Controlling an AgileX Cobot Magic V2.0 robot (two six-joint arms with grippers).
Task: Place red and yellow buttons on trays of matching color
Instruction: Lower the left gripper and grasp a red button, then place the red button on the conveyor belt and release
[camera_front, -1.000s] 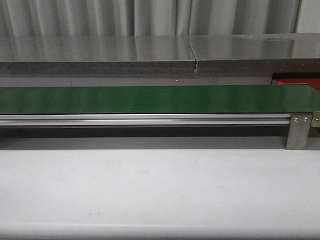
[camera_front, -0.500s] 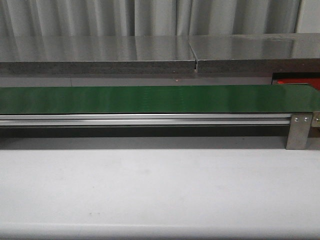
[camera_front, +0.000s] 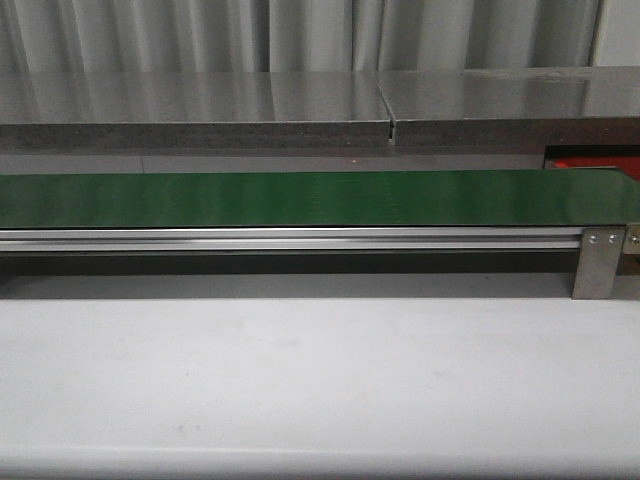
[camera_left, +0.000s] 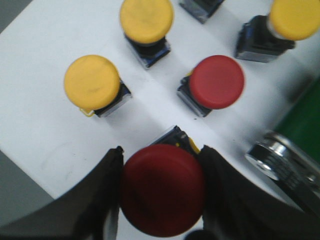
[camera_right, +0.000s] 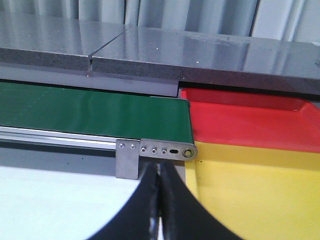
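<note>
In the left wrist view my left gripper (camera_left: 162, 152) is shut on a red button (camera_left: 162, 190), one finger on each side of its domed cap. A second red button (camera_left: 216, 81) and three yellow buttons (camera_left: 92, 82) (camera_left: 146, 19) (camera_left: 295, 17) stand on the white surface beyond it. In the right wrist view my right gripper (camera_right: 160, 167) is shut with nothing in it, near the belt's end. Beside it lie the red tray (camera_right: 250, 122) and the yellow tray (camera_right: 255, 190). The front view shows only a sliver of the red tray (camera_front: 590, 163) and no gripper.
The long green belt (camera_front: 300, 198) runs across the front view on an aluminium rail, with a metal bracket (camera_front: 597, 262) at its right end. A grey shelf (camera_front: 300, 105) stands behind it. The belt's end roller (camera_left: 280, 162) lies close to my left gripper.
</note>
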